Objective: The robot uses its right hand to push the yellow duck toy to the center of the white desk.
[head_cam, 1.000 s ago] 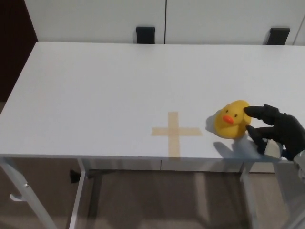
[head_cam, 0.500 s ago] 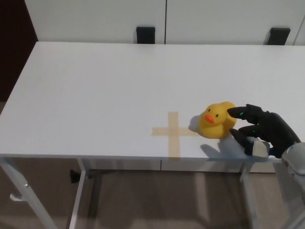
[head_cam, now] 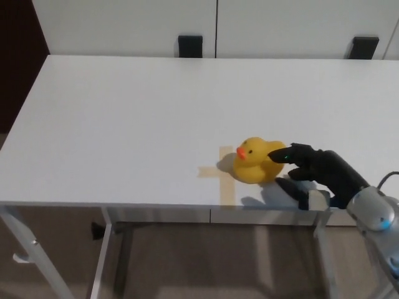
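Head view, the only one we have: our right hand (head_cam: 315, 171) is in from the right edge, fingers apart and gripping nothing — the upper fingertip (head_cam: 280, 154) is pressed against the back of the yellow duck toy (head_cam: 254, 161), and a lower finger sits just beside the toy's base near the front rim of the white desk (head_cam: 124, 112). The duck is upright, orange beak pointing left, and its body now overlaps the right arm of the tan tape cross (head_cam: 225, 175). That is the big change: a second ago the duck stood well to the right of the cross with bare desk between them, half a second ago it was just touching the cross's right tip, and now it is riding onto the mark, with our hand following it leftward the whole way. The camera has not shifted, so the travel is real. We judge the push nearly done — if the cross marks the target, the duck needs only a little more leftward nudge to sit over the crossing. Our left hand is nowhere in the picture.
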Controlling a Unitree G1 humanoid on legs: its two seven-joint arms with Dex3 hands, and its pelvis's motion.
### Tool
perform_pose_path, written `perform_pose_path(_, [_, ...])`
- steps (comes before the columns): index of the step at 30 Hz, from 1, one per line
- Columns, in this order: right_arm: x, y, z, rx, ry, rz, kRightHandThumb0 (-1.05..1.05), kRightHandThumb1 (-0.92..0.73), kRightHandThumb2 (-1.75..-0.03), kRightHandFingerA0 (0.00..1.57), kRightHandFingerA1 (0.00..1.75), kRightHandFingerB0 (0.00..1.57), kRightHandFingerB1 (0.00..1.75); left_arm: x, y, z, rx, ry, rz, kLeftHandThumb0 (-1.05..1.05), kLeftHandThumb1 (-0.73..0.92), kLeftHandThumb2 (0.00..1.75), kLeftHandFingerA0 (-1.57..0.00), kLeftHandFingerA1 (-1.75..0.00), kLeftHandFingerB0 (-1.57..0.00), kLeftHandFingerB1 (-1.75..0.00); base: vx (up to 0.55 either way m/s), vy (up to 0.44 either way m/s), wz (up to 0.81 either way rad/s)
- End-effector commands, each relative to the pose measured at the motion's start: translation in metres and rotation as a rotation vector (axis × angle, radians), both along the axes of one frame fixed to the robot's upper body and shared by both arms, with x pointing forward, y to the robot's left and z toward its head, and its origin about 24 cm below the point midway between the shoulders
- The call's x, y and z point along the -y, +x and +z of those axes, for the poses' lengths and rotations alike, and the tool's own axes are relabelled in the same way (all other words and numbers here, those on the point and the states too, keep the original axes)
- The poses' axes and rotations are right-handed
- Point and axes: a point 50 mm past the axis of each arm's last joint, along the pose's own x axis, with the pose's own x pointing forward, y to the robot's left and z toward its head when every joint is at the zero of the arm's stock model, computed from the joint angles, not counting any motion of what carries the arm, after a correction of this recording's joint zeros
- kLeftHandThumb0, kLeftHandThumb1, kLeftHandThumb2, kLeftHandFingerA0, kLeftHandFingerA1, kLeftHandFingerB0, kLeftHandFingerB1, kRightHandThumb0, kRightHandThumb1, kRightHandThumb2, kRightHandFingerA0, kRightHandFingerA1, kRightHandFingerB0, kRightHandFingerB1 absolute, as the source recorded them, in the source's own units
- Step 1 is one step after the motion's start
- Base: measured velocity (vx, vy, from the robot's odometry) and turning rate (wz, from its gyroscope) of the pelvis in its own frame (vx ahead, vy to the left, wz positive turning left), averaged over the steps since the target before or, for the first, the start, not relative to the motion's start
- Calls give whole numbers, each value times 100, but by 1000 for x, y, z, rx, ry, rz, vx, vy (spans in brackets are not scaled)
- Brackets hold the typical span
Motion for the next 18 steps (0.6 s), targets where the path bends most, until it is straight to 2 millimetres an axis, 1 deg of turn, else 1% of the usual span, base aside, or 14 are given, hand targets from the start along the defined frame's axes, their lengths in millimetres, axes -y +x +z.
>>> perform_pose_path(1, [-23, -1, -7, -69, -35, 71, -80, -86, -66, 37, 62, 35, 44, -1, 0, 1, 2, 14, -3, -20, 63, 79, -88, -91, -88, -95, 0, 0, 0])
perform_pose_path(3, [-28, 0, -5, -69, -31, 82, -80, -86, -66, 37, 62, 35, 44, -1, 0, 1, -1, 17, -9, -20, 63, 79, -88, -91, -88, -95, 0, 0, 0])
perform_pose_path(4, [-31, 1, -4, -65, -34, 90, -82, -87, -66, 38, 63, 37, 45, -1, 1, 1, -1, 15, -13, -20, 62, 77, -86, -90, -85, -93, 0, 0, 0])
perform_pose_path(9, [-37, 2, -3, -61, -36, 106, -83, -87, -66, 37, 65, 36, 47, 0, 1, 1, 3, 9, -11, -20, 64, 76, -87, -93, -87, -97, 0, 0, 0])
perform_pose_path(10, [-39, 1, -3, -58, -32, 114, -87, -71, -84, 36, 67, 32, 53, 0, 1, 0, 4, 10, -9, -20, 64, 75, -89, -94, -87, -97, 0, 0, 0])
perform_pose_path(13, [-41, 1, -4, -54, -27, 124, -87, -71, -84, 36, 67, 32, 53, 0, 1, 0, 4, 12, -7, -20, 64, 75, -89, -94, -87, -97, 0, 0, 0])
perform_pose_path(14, [-40, 0, -4, -57, -31, 121, -81, -87, -66, 37, 68, 36, 49, 0, 0, 0, 3, 11, -11, -17, 61, 80, -86, -92, -85, -95, 0, 0, 0])
perform_pose_path(15, [-39, 0, -5, -58, -34, 119, -81, -87, -66, 37, 68, 36, 49, 0, 0, 0, 3, 11, -14, -17, 61, 80, -86, -92, -85, -95, 0, 0, 0])
perform_pose_path(16, [-38, 1, -4, -58, -37, 116, -81, -87, -66, 38, 68, 36, 49, 0, 0, 0, 3, 9, -12, -22, 64, 70, -87, -93, -87, -95, 0, 0, 0])
perform_pose_path(18, [-36, 1, -4, -56, -39, 113, -81, -87, -66, 38, 68, 36, 49, 0, 1, 0, 3, 6, -9, -22, 64, 70, -87, -93, -87, -95, 0, 0, 0])
